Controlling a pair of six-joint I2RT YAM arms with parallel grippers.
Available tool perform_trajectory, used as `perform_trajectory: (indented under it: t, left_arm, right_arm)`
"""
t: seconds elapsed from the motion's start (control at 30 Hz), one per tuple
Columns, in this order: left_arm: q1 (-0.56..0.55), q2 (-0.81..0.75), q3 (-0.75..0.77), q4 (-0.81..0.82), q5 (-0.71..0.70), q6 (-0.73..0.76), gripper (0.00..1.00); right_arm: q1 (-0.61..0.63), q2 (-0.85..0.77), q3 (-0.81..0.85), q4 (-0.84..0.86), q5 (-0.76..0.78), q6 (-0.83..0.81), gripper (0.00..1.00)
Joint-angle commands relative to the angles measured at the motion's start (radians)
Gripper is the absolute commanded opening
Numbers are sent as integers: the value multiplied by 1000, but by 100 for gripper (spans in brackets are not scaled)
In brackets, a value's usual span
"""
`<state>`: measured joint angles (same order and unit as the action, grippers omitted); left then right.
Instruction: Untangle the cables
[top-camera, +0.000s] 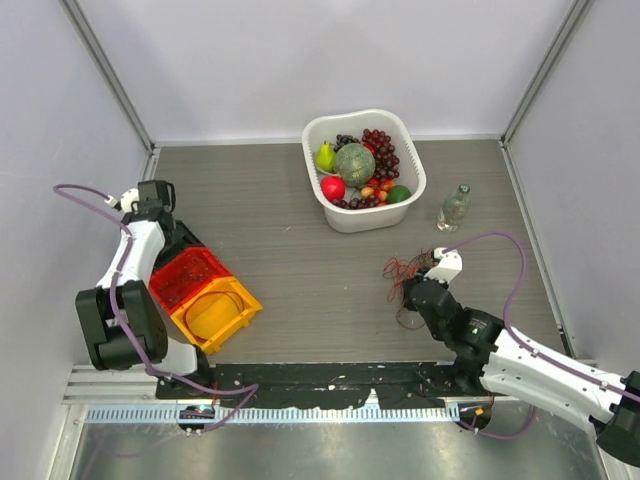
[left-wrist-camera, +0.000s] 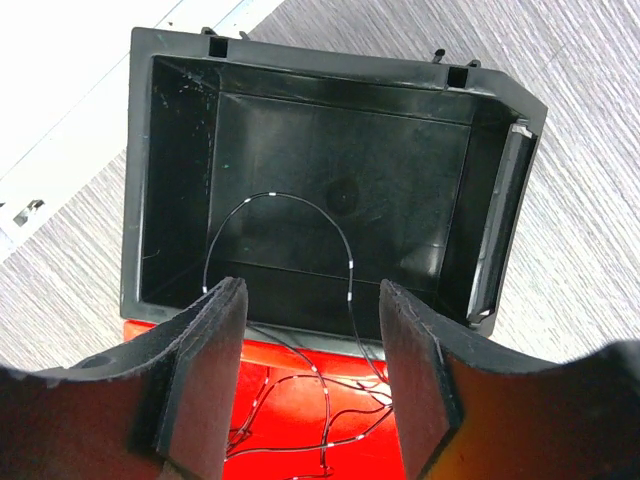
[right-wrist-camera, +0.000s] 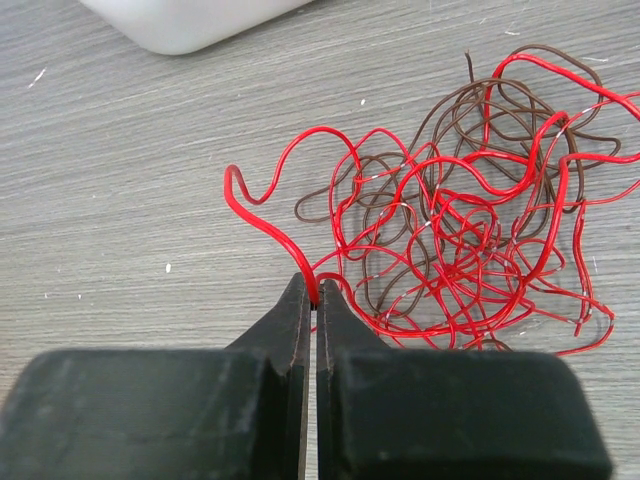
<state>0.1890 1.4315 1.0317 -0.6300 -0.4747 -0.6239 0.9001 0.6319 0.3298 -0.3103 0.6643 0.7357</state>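
Tangled red and brown cables on grey table, right jaws pinched on one red strand

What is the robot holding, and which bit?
The right gripper pinches one thin red wire at the edge of the tangled cables. The left gripper holds nothing.

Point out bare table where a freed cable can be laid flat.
Widest bare patch: the middle of the table, bordered by the red bin, the yellow bin, the white basket and the cables. Another lies at the back left, between the basket and the left arm. Crowded: the right side, where bottle, cables and right gripper sit close.
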Motion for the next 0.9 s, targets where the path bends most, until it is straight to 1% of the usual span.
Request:
perform_trajectory:
  t: [0.0,0.13,0.23,0.27,0.33,0.4,0.47,0.5,0.6,0.7,0.87]
  left_arm:
    - [1,29,53,29,-12,12,61]
    - [3,81,68,53,54,9,59]
    - [1,122,82,55,56,1,58]
    - [0,130,80,59,56,0,57]
    - [1,138,76,59,59,0,50]
    - [1,123,67,59,51,1,34]
    - [1,83,51,68,27,16,7]
    - [1,49,47,69,7,19,1]
    - [-16,-46,34,59,-51,33,0]
    - [-52,-123,28,7,-44,18,0]
    - [-69,-224,-39,-114,77,-172,0]
  right_arm:
    - [-12,-24,25,54,15,-25,1]
    - [-18,-21,23,56,18,-32,1]
    - [-20,-21,20,56,14,-32,1]
    - [-21,-24,17,56,12,-33,1]
    - [-21,-28,15,56,8,-32,1]
    - [-23,-37,15,54,6,-33,1]
    - [-24,-41,15,54,8,-33,0]
    - [-26,-41,17,54,8,-36,1]
    - [-27,-41,20,54,4,-39,1]
    - [-29,-32,21,56,1,-39,1]
    - [-32,-14,18,69,-8,-39,1]
